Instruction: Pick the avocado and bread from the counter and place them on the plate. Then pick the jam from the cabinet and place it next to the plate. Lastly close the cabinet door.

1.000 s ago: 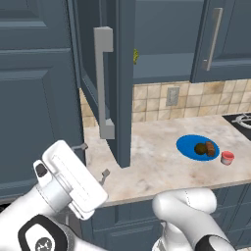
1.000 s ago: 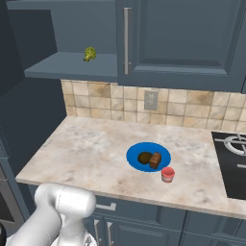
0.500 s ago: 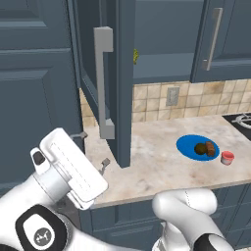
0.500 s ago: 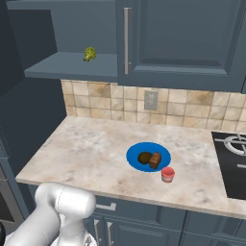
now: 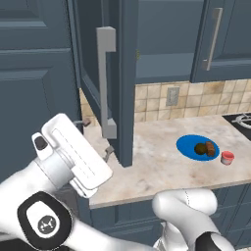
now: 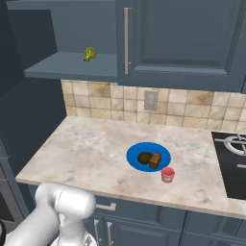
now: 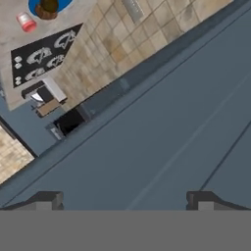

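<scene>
Beige marbled bench under dark blue cupboards: the blue plate carries the avocado and bread, touching. The red jam stands just right of it. The cabinet door hangs open; jaws apart, empty, facing it.

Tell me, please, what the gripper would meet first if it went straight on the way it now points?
Most likely the open cabinet door: the open gripper faces its dark blue-grey panel squarely in the hand view, apparently close, though depth is hard to judge.

No readable text, labels, brands or numbers on anything.
</scene>
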Available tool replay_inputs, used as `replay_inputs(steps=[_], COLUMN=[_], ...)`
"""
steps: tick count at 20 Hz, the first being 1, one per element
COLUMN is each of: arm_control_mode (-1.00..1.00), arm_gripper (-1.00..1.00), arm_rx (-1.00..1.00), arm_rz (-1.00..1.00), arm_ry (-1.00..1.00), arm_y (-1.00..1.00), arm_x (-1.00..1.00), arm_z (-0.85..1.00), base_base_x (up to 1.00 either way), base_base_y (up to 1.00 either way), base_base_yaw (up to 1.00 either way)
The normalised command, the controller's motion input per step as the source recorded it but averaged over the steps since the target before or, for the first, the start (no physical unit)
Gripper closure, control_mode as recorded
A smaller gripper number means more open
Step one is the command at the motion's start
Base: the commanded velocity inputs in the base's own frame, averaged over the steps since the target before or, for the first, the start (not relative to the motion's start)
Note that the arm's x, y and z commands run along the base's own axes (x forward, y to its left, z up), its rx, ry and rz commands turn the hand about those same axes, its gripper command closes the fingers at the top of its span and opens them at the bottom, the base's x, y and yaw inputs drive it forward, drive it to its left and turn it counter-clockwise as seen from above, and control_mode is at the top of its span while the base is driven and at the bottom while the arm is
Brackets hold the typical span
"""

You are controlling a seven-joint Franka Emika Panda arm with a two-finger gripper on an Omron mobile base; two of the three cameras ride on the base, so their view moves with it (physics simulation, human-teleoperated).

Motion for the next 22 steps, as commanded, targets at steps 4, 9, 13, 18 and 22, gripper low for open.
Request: replay_inputs(steps=[4,9,13,18,22], arm_control_mode=[-1.0,-1.0,-1.0,-1.0,-1.0], arm_gripper=[-1.0,-1.0,-1.0,-1.0,-1.0], arm_rx=[0.06,0.08,0.09,0.09,0.12], arm_rz=[0.08,0.15,0.23,0.24,0.27], arm_ry=[-0.02,-0.03,-0.03,0.0,0.0], arm_y=[-0.32,-0.49,-0.72,-0.84,-0.84], arm_x=[0.0,0.0,0.0,0.08,0.32], arm_z=[0.34,0.29,0.08,0.0,0.0], base_base_x=[0.0,0.0,0.0,0.0,0.0], base_base_y=[0.0,0.0,0.0,0.0,0.0], base_base_yaw=[0.0,0.0,0.0,0.0,0.0])
